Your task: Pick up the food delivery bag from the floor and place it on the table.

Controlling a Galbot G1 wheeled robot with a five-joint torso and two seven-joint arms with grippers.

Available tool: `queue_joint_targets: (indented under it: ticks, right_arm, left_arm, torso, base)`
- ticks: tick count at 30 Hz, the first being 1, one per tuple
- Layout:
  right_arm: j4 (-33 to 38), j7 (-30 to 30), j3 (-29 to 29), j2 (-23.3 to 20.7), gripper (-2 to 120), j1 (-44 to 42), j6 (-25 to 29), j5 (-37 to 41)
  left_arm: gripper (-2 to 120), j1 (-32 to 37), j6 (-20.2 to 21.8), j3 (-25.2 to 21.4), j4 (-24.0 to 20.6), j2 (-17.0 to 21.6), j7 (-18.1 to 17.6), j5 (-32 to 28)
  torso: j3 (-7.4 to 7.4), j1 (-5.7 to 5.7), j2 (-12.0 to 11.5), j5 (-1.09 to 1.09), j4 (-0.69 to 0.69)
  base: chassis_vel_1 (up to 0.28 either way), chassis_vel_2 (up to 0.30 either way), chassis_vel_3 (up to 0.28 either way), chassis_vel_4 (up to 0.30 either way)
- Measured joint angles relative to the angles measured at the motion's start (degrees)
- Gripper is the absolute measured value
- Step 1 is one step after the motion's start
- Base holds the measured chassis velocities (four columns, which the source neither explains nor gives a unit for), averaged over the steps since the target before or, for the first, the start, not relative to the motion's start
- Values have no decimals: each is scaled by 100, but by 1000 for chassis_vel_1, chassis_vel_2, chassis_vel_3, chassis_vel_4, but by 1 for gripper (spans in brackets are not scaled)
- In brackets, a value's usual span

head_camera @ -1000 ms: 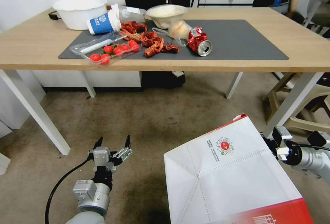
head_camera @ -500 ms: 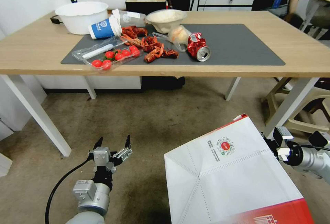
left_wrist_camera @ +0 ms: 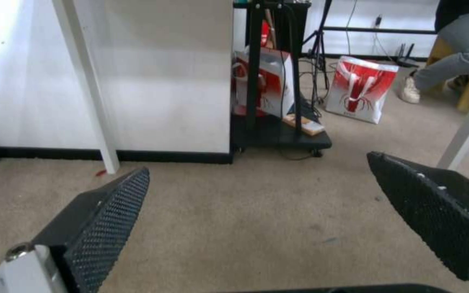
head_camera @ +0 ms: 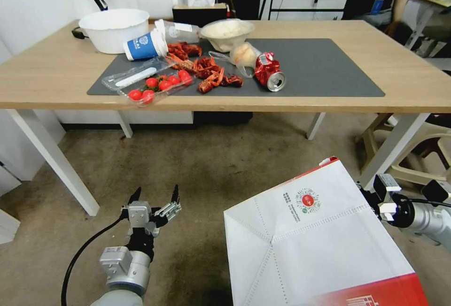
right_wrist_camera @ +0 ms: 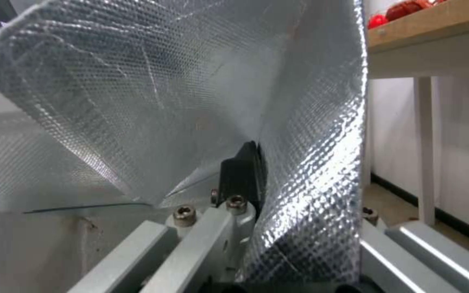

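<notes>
Clamped on the rim of the food delivery bag (head_camera: pixel 310 240), the jaws of the right gripper (right_wrist_camera: pixel 256 179) hold the foil wall between them: one dark finger (right_wrist_camera: pixel 242 171) lies against the silver lining inside the bag, and the other finger is hidden behind the foil. From the head camera the right gripper (head_camera: pixel 376 202) is mostly covered by the bag, so only its wrist part with a white block shows at the bag's far right edge. The bag hangs tilted in the air above the floor (head_camera: pixel 211 170), with its folded white side and small round red logo facing up, and its lower red part is cut off by the picture's edge. Its handles cannot be seen.

The left gripper (head_camera: pixel 155 198) has its jaws spread wide with nothing between them. It sits low over the floor, well apart from the bag, pointing forward toward the table (head_camera: pixel 423 80), with the arm bent below it.

Beyond both grippers stands the table, a light wooden top on white legs. On its dark mat (head_camera: pixel 319 66) lie a tray of tomatoes (head_camera: pixel 155 83), crayfish (head_camera: pixel 206 69), a crushed can (head_camera: pixel 268 71), a blue cup (head_camera: pixel 143 45) on its side and a bowl. The floor is brownish-grey with dark stains.
</notes>
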Motion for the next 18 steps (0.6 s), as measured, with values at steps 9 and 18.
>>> queue_joint_targets:
  ticks: [9,18]
  right_arm:
    - [48,69,31,-20,0,-39,6,19]
    - [92,86,75,3,0,-91,11,19]
  left_arm:
    - [100,-15,-3,5,14,21,3,-3]
    - [100,-19,-3,-3,13,47,3,-11]
  torso:
    - [181,82,264,0,0]
    - [293,146,440,0,0]
  base:
    - [0,0,0,0]
    - [0,0,0,0]
